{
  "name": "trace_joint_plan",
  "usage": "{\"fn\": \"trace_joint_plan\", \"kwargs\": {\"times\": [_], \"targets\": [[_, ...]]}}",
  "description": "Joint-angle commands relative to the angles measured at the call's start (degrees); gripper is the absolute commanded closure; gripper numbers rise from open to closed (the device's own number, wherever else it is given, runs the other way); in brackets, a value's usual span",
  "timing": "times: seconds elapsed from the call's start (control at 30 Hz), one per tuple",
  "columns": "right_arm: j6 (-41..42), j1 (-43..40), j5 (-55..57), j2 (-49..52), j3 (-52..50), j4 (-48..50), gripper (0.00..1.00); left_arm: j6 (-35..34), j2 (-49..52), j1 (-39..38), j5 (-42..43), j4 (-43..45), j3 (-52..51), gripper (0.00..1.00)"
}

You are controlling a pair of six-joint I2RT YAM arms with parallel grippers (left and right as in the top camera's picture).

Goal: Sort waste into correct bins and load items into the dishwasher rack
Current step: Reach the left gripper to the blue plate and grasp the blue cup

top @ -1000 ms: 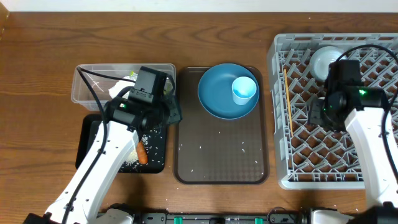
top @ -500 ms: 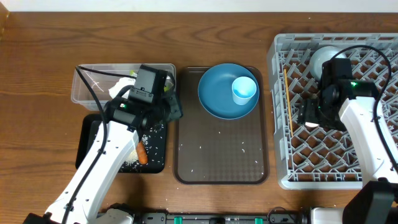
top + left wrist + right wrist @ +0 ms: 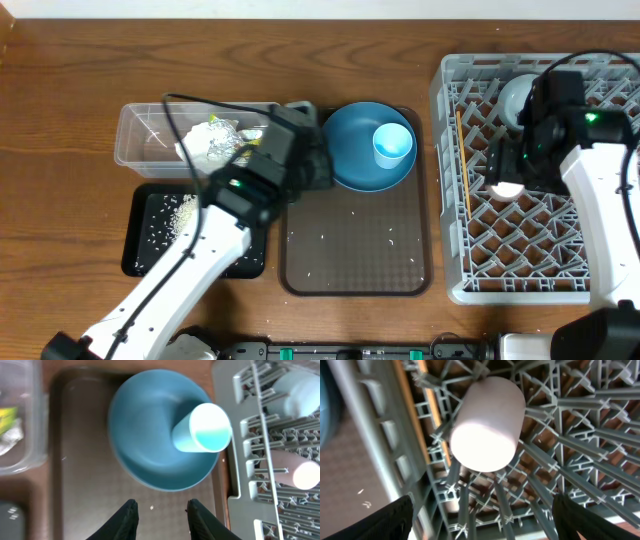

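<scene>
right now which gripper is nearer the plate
Left. The left gripper hovers at the edge of the plate, over the tray; the right gripper is over the rack, above the pink cup.

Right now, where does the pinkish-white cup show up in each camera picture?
Overhead: the pinkish-white cup sits right of centre, in the left part of the grey dishwasher rack.
Left wrist: at the right edge, inside the rack.
Right wrist: top centre, on the lattice.
Shared landmark: the rack's grey lattice.
</scene>
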Motion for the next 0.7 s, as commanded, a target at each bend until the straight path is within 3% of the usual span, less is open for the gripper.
{"fn": "trace_joint_plan", "kwargs": {"times": [0.0,0.4,0.67], "targets": [[-2.21,-1.05,-2.89,-0.09,4.17,-2.45,0.11,-0.85,3.13,-2.67,-6.71,2.01,0.35,0.63],[-2.19,-1.05,-3.98,-0.74,5.01,-3.82,0.11,-6.95,19.82,-6.21,-2.19,24.28,0.35,0.6],[-2.19,-1.05,-3.98,-0.74,4.92,-4.26,0.11,-7.45,24.39,-6.99,-2.36,30.93,0.35,0.6]]}}
